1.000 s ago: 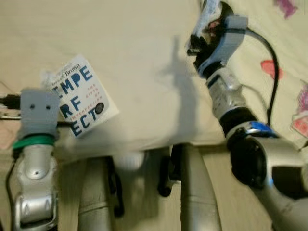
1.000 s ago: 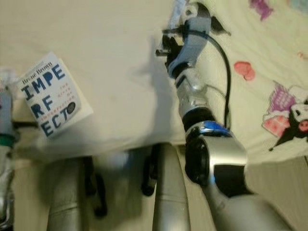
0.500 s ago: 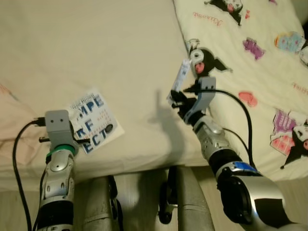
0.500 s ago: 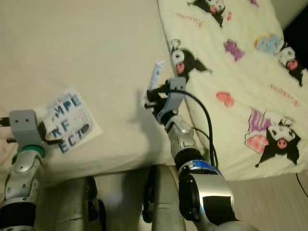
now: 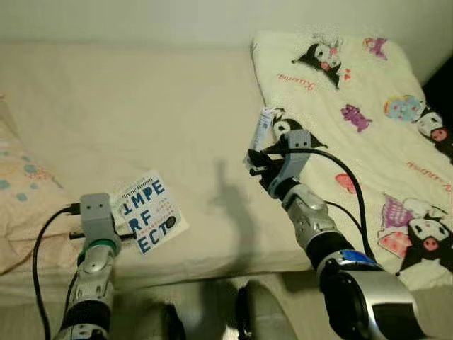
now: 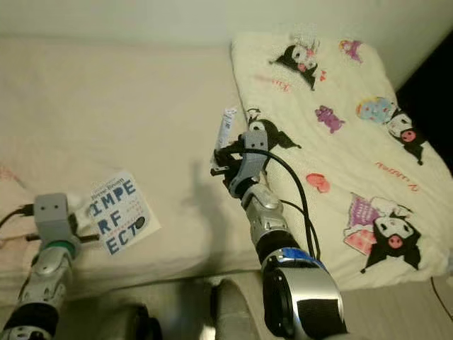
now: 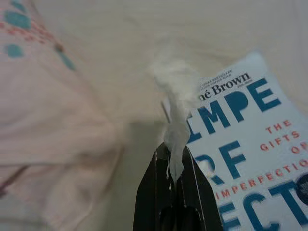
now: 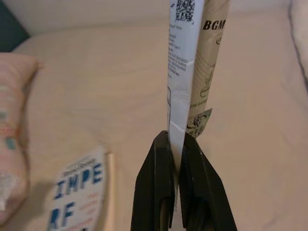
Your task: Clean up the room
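My left gripper (image 7: 175, 150) is shut on a crumpled white tissue (image 7: 174, 91), held beside the far left corner of a white book (image 5: 150, 214) with big blue letters. The book lies flat on the cream bed sheet (image 5: 141, 113), close to the front edge. My right gripper (image 8: 177, 138) is shut on a thin white and tan paper packet (image 8: 187, 53) with a QR code. It holds the packet (image 5: 263, 127) upright in the air over the middle of the bed, beside the blanket's edge.
A cream blanket (image 5: 368, 106) with cartoon prints covers the right side of the bed. A pink patterned pillow (image 5: 21, 191) lies at the left. A pale wall (image 5: 141, 18) runs behind the bed. My own legs stand against the bed's front edge.
The whole view has pulled back and risen from the bed, so the camera moved. Both grippers keep their hold on the tissue and the packet.
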{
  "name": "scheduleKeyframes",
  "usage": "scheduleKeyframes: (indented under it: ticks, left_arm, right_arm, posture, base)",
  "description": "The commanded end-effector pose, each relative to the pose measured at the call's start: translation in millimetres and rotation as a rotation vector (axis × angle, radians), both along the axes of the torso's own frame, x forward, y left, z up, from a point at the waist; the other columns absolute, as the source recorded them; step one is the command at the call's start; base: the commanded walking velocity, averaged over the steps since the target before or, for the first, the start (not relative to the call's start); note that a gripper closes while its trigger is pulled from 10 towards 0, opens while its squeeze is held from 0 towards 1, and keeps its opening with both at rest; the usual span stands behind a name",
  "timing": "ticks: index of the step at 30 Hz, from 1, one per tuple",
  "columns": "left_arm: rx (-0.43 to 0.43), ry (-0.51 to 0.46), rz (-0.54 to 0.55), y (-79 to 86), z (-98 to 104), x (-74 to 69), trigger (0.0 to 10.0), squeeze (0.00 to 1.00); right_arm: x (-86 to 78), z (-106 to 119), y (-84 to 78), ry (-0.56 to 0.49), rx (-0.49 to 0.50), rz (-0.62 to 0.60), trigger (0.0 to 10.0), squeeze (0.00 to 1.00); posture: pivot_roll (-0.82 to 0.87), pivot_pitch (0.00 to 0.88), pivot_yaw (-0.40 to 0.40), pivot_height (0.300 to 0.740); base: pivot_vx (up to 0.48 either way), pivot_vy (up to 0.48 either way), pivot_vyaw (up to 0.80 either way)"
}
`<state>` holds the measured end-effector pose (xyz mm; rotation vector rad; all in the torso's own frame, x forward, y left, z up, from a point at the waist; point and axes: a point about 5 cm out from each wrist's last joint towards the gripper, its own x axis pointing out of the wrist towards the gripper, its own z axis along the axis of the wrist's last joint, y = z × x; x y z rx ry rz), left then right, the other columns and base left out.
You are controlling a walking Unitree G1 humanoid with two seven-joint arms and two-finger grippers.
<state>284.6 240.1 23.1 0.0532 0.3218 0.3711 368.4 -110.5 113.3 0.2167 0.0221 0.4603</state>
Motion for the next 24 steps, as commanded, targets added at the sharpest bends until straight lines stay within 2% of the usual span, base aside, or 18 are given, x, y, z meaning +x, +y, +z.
scheduleKeyframes:
  ticks: [1, 4, 8, 9, 10, 11, 12, 13, 14, 16, 19, 20, 21, 23, 24]
  left_arm:
    - [-0.020, 0.055, 0.010, -1.8, -15.4, -10.7, 10.0, 0.00]
    - [-0.026, 0.096, 0.016, -0.8, -24.0, -17.2, 10.0, 0.00]
    - [-0.006, 0.209, 0.006, 0.1, -44.3, -35.5, 10.0, 0.00]
    - [-0.006, 0.209, 0.006, 0.1, -44.3, -35.5, 10.0, 0.00]
    - [-0.005, 0.300, 0.009, 1.5, -61.2, -54.7, 10.0, 0.00]
    - [-0.005, 0.300, 0.009, 1.5, -61.2, -54.7, 10.0, 0.00]
    - [-0.013, 0.348, 0.021, 2.8, -69.3, -65.8, 10.0, 0.00]
    - [-0.030, 0.425, 0.049, 5.1, -81.5, -84.6, 10.0, 0.00]
    - [-0.037, 0.457, 0.063, 6.0, -86.2, -92.6, 10.0, 0.00]
    - [-0.040, 0.473, 0.070, 6.5, -88.6, -96.8, 10.0, 0.00]
    - [-0.144, 0.580, 0.221, 13.9, -106.9, -138.4, 10.0, 0.00]
    - [-0.144, 0.580, 0.221, 13.9, -106.9, -138.4, 10.0, 0.00]
    - [-0.149, 0.623, 0.254, 16.5, -111.9, -153.8, 10.0, 0.00]
    - [-0.146, 0.669, 0.271, 19.1, -116.8, -171.6, 10.0, 0.00]
    - [-0.146, 0.669, 0.271, 19.1, -116.8, -171.6, 10.0, 0.00]
  right_arm:
    - [-4.5, -8.9, -2.1, 0.025, -0.017, 0.003, 10.0, 0.00]
    - [-7.1, -14.6, -2.2, 0.045, -0.022, 0.003, 10.0, 0.00]
    - [-16.9, -34.9, -4.4, 0.122, -0.055, 0.000, 10.0, 0.00]
    - [-16.9, -34.9, -4.4, 0.122, -0.055, 0.000, 10.0, 0.00]
    - [-30.2, -56.8, -4.5, 0.200, -0.107, 0.018, 10.0, 0.00]
    - [-30.2, -56.8, -4.5, 0.200, -0.107, 0.018, 10.0, 0.00]
    - [-39.0, -70.0, -4.4, 0.248, -0.146, 0.031, 10.0, 0.00]
    - [-55.5, -91.7, -4.8, 0.324, -0.224, 0.059, 10.0, 0.00]
    - [-63.1, -100.6, -5.2, 0.353, -0.260, 0.074, 10.0, 0.00]
    - [-67.1, -105.1, -5.4, 0.367, -0.279, 0.082, 10.0, 0.00]
    - [-110.4, -148.5, -18.0, 0.565, -0.456, 0.152, 10.0, 0.00]
    - [-110.4, -148.5, -18.0, 0.565, -0.456, 0.152, 10.0, 0.00]
    - [-128.5, -162.9, -25.2, 0.629, -0.525, 0.165, 10.0, 0.00]
    - [-153.7, -180.0, -37.1, 0.714, -0.594, 0.156, 10.0, 0.00]
    - [-153.7, -180.0, -37.1, 0.714, -0.594, 0.156, 10.0, 0.00]
  posture:
    - [-0.09, 0.003, -0.016, 0.710]
    - [-0.09, 0.001, -0.016, 0.720]
    - [-0.09, 0.000, -0.018, 0.735]
    - [-0.09, 0.000, -0.018, 0.735]
    - [-0.09, 0.000, -0.020, 0.740]
    - [-0.09, 0.000, -0.020, 0.740]
    - [-0.09, 0.000, -0.020, 0.740]
    - [-0.09, 0.000, -0.022, 0.740]
    - [-0.09, 0.000, -0.022, 0.740]
    - [-0.09, 0.000, -0.022, 0.740]
    - [-0.09, 0.000, -0.019, 0.740]
    - [-0.09, 0.000, -0.019, 0.740]
    - [-0.09, 0.000, -0.017, 0.740]
    - [-0.09, 0.000, -0.016, 0.740]
    - [-0.09, 0.000, -0.016, 0.740]
  base:
    - [0.000, 0.000, 0.00]
    - [0.000, 0.000, 0.00]
    - [0.000, 0.000, 0.00]
    - [0.000, 0.000, 0.00]
    - [0.000, 0.000, 0.00]
    - [0.000, 0.000, 0.00]
    - [0.000, 0.000, 0.00]
    - [0.000, 0.000, 0.00]
    - [0.000, 0.000, 0.00]
    - [0.000, 0.000, 0.00]
    - [0.000, 0.000, 0.00]
    - [0.000, 0.000, 0.00]
    - [0.000, 0.000, 0.80]
    - [0.000, 0.000, 0.78]
    - [0.000, 0.000, 0.77]
